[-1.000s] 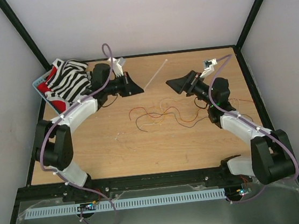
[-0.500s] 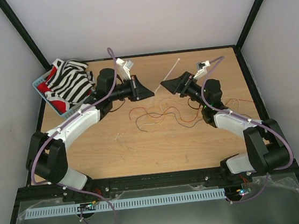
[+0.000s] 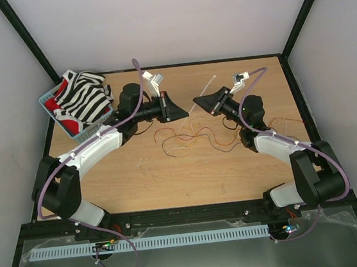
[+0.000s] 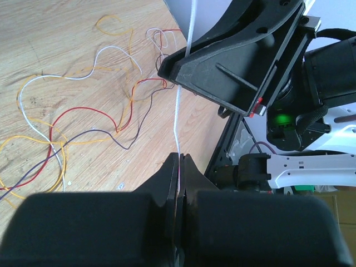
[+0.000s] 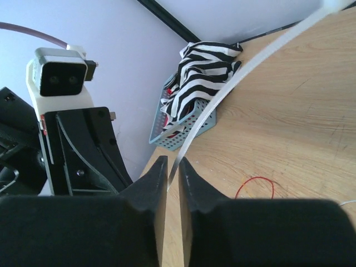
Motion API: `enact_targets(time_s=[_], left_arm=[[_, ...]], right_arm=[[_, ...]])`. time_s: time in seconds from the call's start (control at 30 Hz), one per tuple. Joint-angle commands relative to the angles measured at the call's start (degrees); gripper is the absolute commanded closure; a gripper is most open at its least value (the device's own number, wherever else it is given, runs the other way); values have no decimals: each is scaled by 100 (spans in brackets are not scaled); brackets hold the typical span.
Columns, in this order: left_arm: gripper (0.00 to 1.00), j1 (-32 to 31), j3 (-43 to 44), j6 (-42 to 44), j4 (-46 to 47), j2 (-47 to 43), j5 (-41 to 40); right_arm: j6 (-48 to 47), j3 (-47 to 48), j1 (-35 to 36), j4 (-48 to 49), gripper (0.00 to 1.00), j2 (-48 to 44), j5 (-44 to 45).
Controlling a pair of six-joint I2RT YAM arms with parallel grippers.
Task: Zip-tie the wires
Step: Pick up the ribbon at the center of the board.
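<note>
Overhead, the zip tie [image 3: 201,94] hangs above the table [image 3: 171,179], pinched at one end by the left gripper [image 4: 179,167] and running between the right gripper's [image 5: 172,169] nearly closed fingers. Below, the wires [image 3: 192,136] lie loose and unbundled, so the tying seems not yet begun.

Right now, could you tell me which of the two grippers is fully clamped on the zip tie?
The left gripper: its fingers are pressed shut on the zip tie. The right gripper has a narrow gap, the strip passing between its fingers.
</note>
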Motion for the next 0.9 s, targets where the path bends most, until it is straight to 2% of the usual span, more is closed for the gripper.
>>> enact_targets(time_s=[0.0,0.17,0.27,0.3,0.43,0.53,0.7,0.87], left_arm=[[100,-63,-39,-44,259,68,63],[100,-140,-59,-1,264,106,36],[100,-165,-102,32,269,141,11],[96,-151,-131,71,265,122,-24],[66,59,-280,274,235,-110,-141],[53,278,-410,489,114,-449,-285],[47,322,-446,1027,-124,-1123,-741],[47,322,-357,1272,-207,-1521,-877]], right_arm=[[-164,154,38,224,83,-29,-8],[-346,78,37,178,98,-147,63],[-531,77,33,50,100,-240,52],[-653,91,37,-80,100,-292,59],[-1450,234,37,-963,100,-610,176],[-2278,417,70,-1875,100,-892,441],[-3770,871,571,-3331,100,-1162,1498],[-4582,1118,1190,-3974,100,-1164,2489]])
